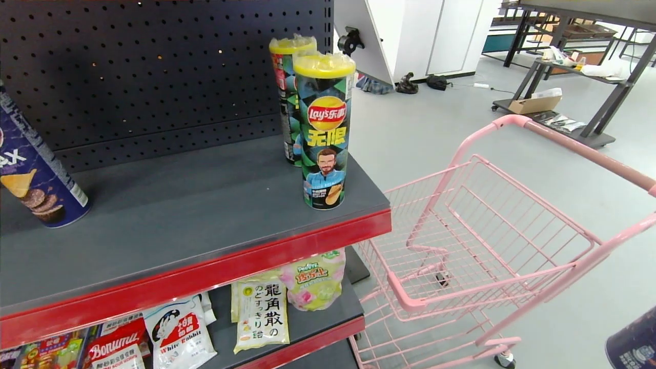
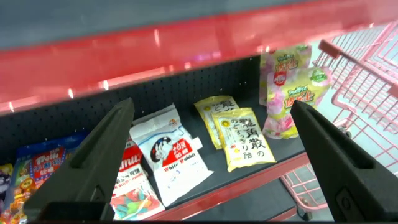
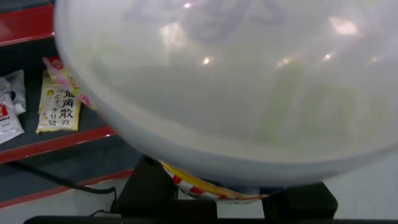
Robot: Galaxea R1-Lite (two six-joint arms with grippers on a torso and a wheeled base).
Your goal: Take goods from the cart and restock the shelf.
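Two green chip cans with yellow lids (image 1: 324, 130) stand upright at the right end of the grey top shelf (image 1: 169, 215). A blue chip can (image 1: 36, 169) stands at the shelf's far left. The pink cart (image 1: 492, 241) stands to the right of the shelf, and its basket looks empty. My right gripper (image 3: 217, 193) is shut on a chip can whose clear lid (image 3: 230, 81) is right up against the camera; its dark blue body (image 1: 633, 338) shows at the lower right of the head view. My left gripper (image 2: 211, 155) is open in front of the lower shelf, holding nothing.
Snack bags (image 2: 171, 155) lie on the lower shelf (image 1: 312, 312) behind a red edge strip (image 1: 205, 277). A dark pegboard (image 1: 154, 66) backs the top shelf. Tables and a box (image 1: 533, 102) stand on the floor far behind the cart.
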